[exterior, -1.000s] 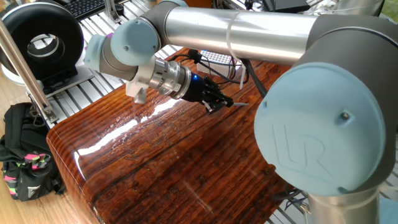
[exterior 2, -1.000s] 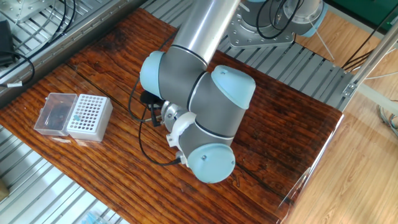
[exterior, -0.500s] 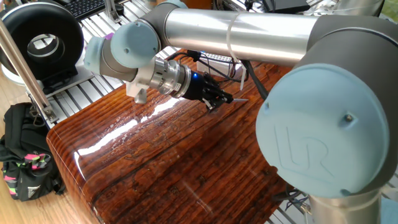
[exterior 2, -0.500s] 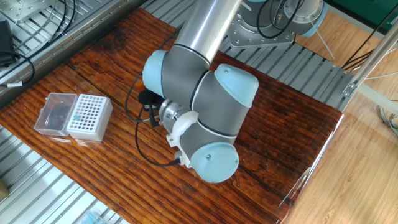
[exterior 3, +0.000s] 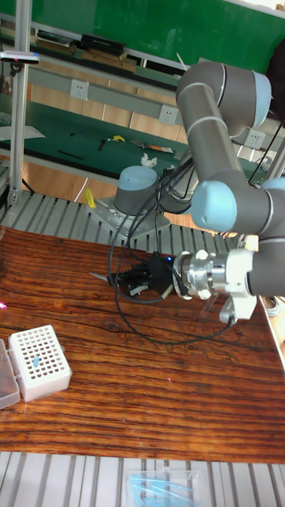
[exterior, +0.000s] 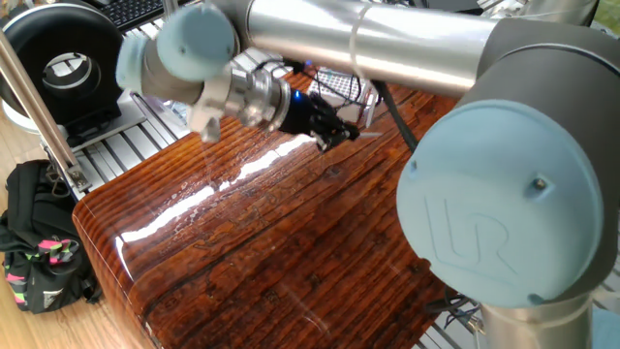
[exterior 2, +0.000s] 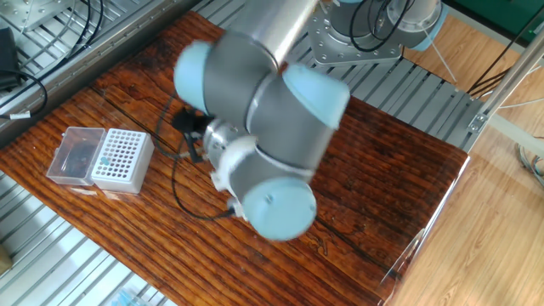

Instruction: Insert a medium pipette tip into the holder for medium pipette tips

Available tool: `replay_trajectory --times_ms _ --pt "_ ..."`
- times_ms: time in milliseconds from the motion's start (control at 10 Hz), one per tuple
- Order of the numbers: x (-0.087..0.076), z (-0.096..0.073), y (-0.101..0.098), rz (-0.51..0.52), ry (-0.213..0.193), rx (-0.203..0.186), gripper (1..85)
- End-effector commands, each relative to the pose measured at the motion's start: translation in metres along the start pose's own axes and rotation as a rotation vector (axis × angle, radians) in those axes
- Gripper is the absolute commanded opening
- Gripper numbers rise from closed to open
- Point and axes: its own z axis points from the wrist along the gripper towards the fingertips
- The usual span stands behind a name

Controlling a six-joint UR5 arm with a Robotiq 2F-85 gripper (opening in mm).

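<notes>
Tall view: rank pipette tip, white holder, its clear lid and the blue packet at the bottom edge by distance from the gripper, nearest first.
1. medium pipette tip: at the gripper fingers, pointing left.
2. holder: lower left on the table.
3. clear lid: left of the holder, at the frame edge.
4. blue packet: beyond the table's near edge.

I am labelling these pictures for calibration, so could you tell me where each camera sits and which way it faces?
One fixed view: high beside the arm's big blue-capped joint, looking down on the wooden table and the gripper.
The other fixed view: high above, looking down on the elbow and the white holder.
Tall fixed view: at the table's edge facing the arm's base; gripper points sideways over the middle of the table.
All three show the table; the last two share the holder.
</notes>
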Motion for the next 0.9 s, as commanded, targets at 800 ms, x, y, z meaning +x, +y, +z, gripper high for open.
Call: replay_trajectory --times_ms 800 --pt "-0.008 0.006 0.006 0.074 -0.196 -0.067 1.0"
